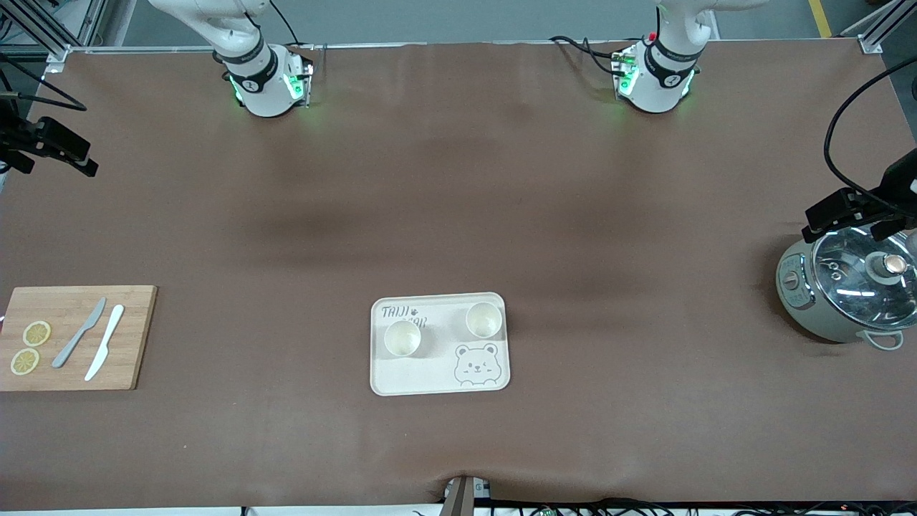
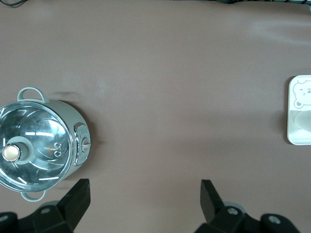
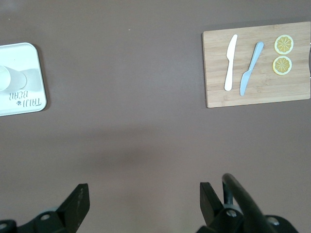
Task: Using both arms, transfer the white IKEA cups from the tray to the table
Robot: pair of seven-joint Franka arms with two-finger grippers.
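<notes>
Covering almost the whole scene, the brown table (image 1: pixel 458 215) carries everything else. The two white arms rise from bases along its edge farthest from the front camera: the right arm's base (image 1: pixel 269 82) and the left arm's base (image 1: pixel 655 79).

The wooden cutting board (image 1: pixel 75 337) lies at the right arm's end of the table. The cream tray (image 1: pixel 438 373) with a bear drawing sits in the middle, near the front camera's edge. The grey-green pot (image 1: pixel 845 290) with a glass lid stands at the left arm's end.

The left gripper (image 2: pixel 145 194) hangs in the air above the table just beside the pot, its fingers (image 2: pixel 77 196) spread wide and holding nothing. The right gripper (image 3: pixel 145 196) hangs over bare table at the right arm's end, near the cutting board, its fingers (image 3: pixel 78 199) also spread wide and empty.

Two white cups stand upright on the tray, apart from each other: one cup (image 1: pixel 402 338) toward the right arm's end, the other cup (image 1: pixel 483 319) toward the left arm's end and slightly farther from the front camera.

On the board lie a grey knife (image 1: pixel 79 332), a white knife (image 1: pixel 104 342), and two lemon slices (image 1: pixel 36 333) beside them.
</notes>
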